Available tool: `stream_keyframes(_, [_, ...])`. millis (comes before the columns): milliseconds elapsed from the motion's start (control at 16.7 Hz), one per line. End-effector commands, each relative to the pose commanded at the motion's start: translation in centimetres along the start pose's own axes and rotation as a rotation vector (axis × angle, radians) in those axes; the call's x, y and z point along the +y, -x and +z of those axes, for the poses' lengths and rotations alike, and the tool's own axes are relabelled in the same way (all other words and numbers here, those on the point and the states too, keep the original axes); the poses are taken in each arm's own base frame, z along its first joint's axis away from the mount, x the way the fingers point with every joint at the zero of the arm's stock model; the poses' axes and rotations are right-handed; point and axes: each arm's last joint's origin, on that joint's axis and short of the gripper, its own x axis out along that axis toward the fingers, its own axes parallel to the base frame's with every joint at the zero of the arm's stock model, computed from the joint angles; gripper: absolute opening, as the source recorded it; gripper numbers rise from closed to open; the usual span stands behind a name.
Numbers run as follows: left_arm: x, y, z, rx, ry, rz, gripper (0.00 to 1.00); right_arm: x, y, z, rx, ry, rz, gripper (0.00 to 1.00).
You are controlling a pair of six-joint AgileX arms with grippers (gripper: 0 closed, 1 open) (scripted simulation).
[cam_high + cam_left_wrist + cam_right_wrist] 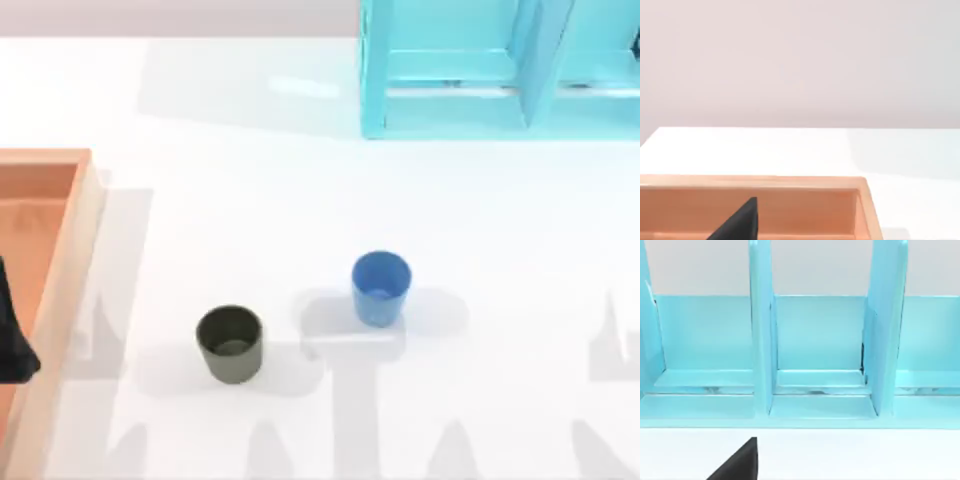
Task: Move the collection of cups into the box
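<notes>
Both cups point(231, 343) upright on table; box point(62, 270) cut off; hand states unclear.

A white table point(300, 200) spreads before me, a light-blue shelf frame point(480, 70) at its far edge against a pale wall point(800, 60).

box point(62, 270): matt orange-brown wood | cups point(231, 343): smooth matt | shelf frame point(450, 70): glossy light-blue

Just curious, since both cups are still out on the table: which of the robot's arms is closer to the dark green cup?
The left. Its gripper sits over the wooden box, left of the olive-green cup. The right gripper faces the light-blue shelf frame, farther away.
</notes>
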Motion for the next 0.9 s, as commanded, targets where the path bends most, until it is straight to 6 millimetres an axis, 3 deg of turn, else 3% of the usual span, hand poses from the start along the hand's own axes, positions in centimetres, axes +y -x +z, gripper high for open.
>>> stream_keyframes(300, [-0.3, 0.0, 1.0, 0.056, 0.029, -0.028, 1.0, 0.0, 0.0, 0.0, 0.0, 0.0, 0.0, 1.0])
stream_keyframes(540, [-1.4, -0.9, 4.9, 0.249, 0.109, -0.107, 1.0, 0.0, 0.0, 0.0, 0.0, 0.0, 0.0, 1.0])
stream_keyframes(720, [-3.0, -3.2, 8.5, 0.486, 0.162, -0.164, 1.0, 0.0, 0.0, 0.0, 0.0, 0.0, 0.0, 1.0])
stream_keyframes(900, [-5.8, -7.0, 10.5, 0.783, 0.177, -0.187, 1.0, 0.0, 0.0, 0.0, 0.0, 0.0, 0.0, 1.0])
